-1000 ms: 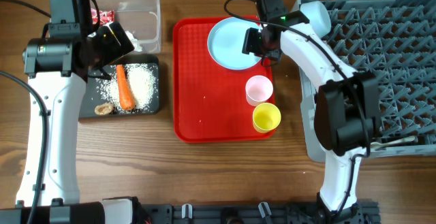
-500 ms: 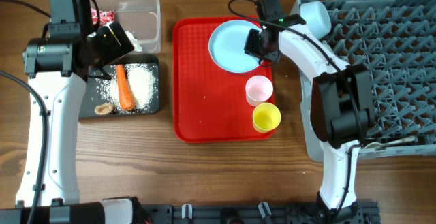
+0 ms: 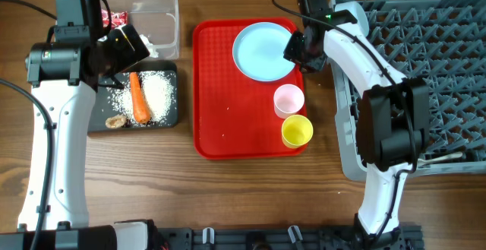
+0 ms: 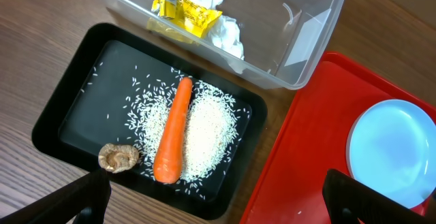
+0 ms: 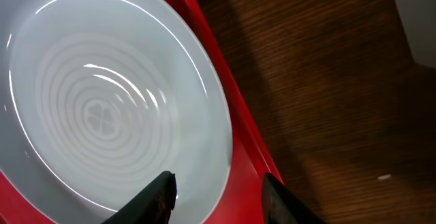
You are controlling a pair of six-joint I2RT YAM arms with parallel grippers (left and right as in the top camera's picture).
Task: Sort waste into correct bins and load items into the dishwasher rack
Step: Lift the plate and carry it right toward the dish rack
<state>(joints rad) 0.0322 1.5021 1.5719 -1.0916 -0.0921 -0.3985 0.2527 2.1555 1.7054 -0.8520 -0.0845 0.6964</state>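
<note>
The light-blue plate (image 3: 262,49) lies at the back of the red tray (image 3: 228,121), with the pink cup (image 3: 288,100) and yellow cup (image 3: 297,131) in front of it. My right gripper (image 3: 298,51) is open at the plate's right rim; in the right wrist view its fingers (image 5: 216,195) straddle the plate's edge (image 5: 102,101) and the tray rim. My left gripper (image 4: 218,207) is open and empty above the black tray (image 3: 168,115), which holds the carrot (image 4: 172,132), rice (image 4: 208,125) and brown lump (image 4: 118,157). The clear tub (image 3: 163,7) holds wrappers (image 4: 187,9) and tissue (image 4: 227,35). A bowl (image 3: 351,18) sits in the grey rack (image 3: 425,68).
The rack's near-left wall (image 3: 342,128) stands right beside the red tray. Bare wooden table (image 3: 228,197) runs along the front. A thin stick-like item (image 3: 437,157) lies at the rack's front right.
My right gripper has moved right, from over the plate's right part to its right rim by the tray edge. The left arm has not moved.
</note>
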